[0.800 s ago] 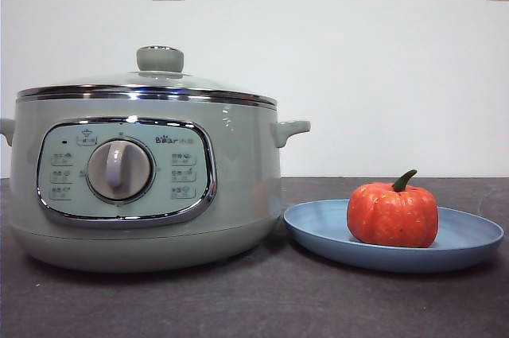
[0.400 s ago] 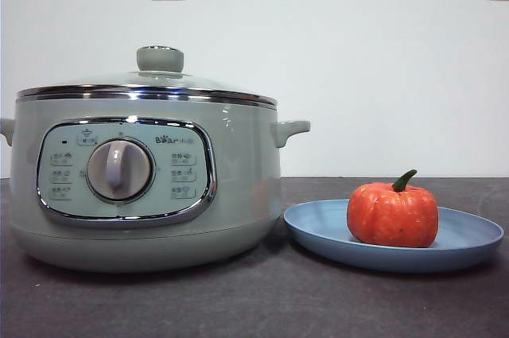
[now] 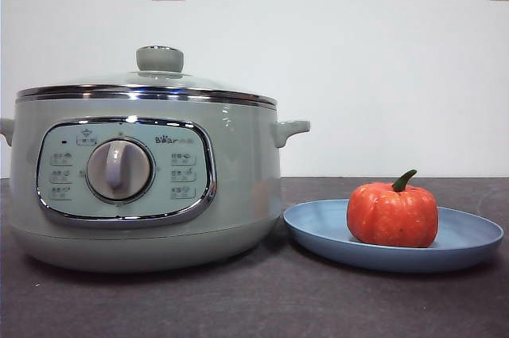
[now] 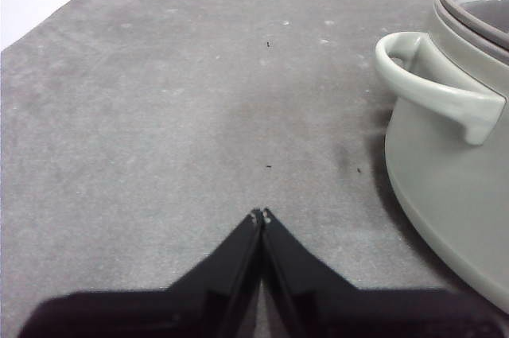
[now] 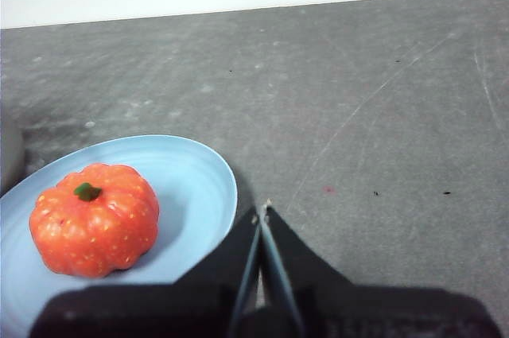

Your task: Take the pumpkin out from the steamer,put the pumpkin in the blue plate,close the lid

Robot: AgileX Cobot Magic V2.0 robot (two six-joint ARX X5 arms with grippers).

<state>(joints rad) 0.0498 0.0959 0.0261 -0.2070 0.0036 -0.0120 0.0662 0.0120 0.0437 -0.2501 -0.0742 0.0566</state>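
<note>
Pumpkin (image 3: 392, 215) on blue plate (image 3: 469, 236) beside lidded steamer (image 3: 143, 179); both pincers pinched together, empty

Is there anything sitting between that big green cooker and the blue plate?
Nothing. In the front view only a dark strip of table separates the steamer from the blue plate.

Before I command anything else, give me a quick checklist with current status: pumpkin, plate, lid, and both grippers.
1. pumpkin out of the steamer, upright on the blue plate: ok.
2. lid seated level on the steamer rim: ok.
3. left gripper jaws shut, empty, over bare table beside the steamer handle: ok.
4. right gripper jaws shut, empty, beside the plate rim, clear of the pumpkin: ok.
5. Neither arm shows in the front view: ok.
</note>
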